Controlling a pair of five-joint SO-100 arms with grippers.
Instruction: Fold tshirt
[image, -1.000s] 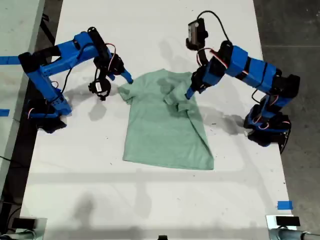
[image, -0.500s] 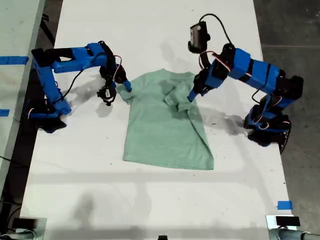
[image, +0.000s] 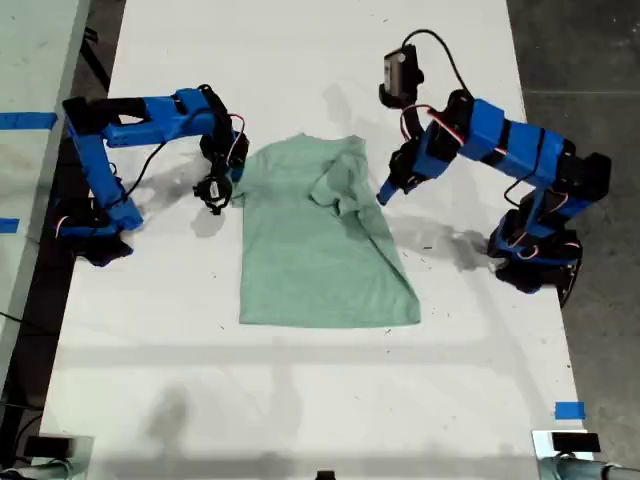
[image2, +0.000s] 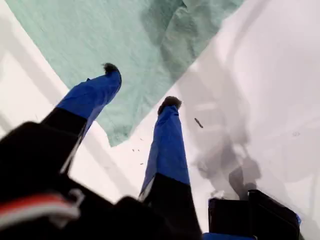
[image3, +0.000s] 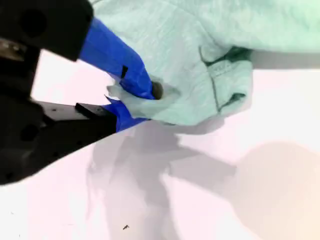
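Note:
The pale mint-green tshirt (image: 320, 250) lies flat on the white table (image: 300, 400), its sleeve on the exterior view's right folded in over the chest. My first gripper (image: 383, 192), on the arm at the exterior view's right, hovers open at that side's shirt edge. In the first wrist view its jaws (image2: 140, 85) straddle the tshirt (image2: 100, 30) hem and hold nothing. My second gripper (image: 238, 172), on the arm at the exterior view's left, is shut on the other sleeve. The second wrist view shows it (image3: 150, 95) pinching a fold of the tshirt (image3: 200, 50) cloth.
The arm bases stand at the table's edges on the exterior view's left (image: 95, 235) and right (image: 535, 260). A blue tape piece (image: 569, 410) marks the near corner on the exterior view's right. Dark floor (image: 590, 60) lies beyond that side's table edge.
The tshirt has slid toward the exterior view's left, and its sleeve there is drawn in by my second gripper. My first gripper now sits off the folded sleeve, at the shirt's edge.

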